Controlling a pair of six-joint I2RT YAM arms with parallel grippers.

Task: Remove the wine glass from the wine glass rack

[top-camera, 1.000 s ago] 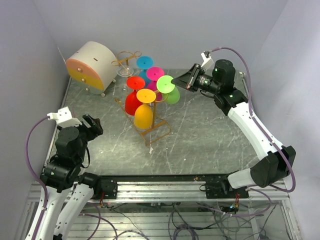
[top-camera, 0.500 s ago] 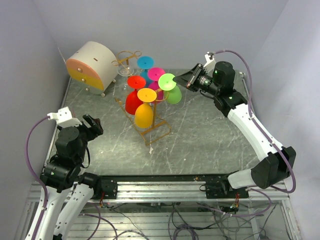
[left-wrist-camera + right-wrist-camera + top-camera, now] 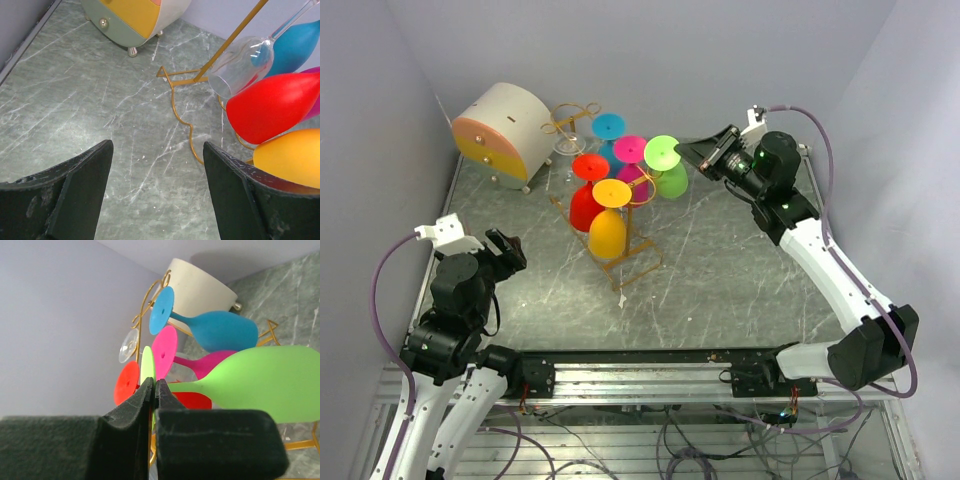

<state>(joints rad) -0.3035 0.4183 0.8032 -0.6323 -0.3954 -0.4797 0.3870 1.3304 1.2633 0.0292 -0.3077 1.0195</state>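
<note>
The gold wire wine glass rack [image 3: 625, 262] stands mid-table and carries blue [image 3: 608, 126], pink [image 3: 630, 149], red [image 3: 591, 165], yellow [image 3: 612, 192] and clear [image 3: 566, 142] glasses hung upside down. My right gripper [image 3: 685, 151] is shut on the thin foot of the green wine glass [image 3: 671, 183] at the rack's right side. In the right wrist view the gripper [image 3: 154, 382] pinches the green foot [image 3: 148, 362], with the green bowl [image 3: 270, 385] lying to the right. My left gripper [image 3: 506, 251] is open and empty, well above the table at the near left; it also shows in its wrist view [image 3: 157, 150].
A round white-and-orange drawer box [image 3: 503, 132] stands at the back left, close to the rack's curled ends [image 3: 150, 300]. In the left wrist view the rack's foot wire [image 3: 182, 117] and the red [image 3: 275, 112] and yellow [image 3: 290, 160] bowls lie just ahead on the right.
My right gripper has moved back and to the right, carrying the green glass by its foot; the foot has shifted away from the yellow and red feet. The left arm has not moved.
</note>
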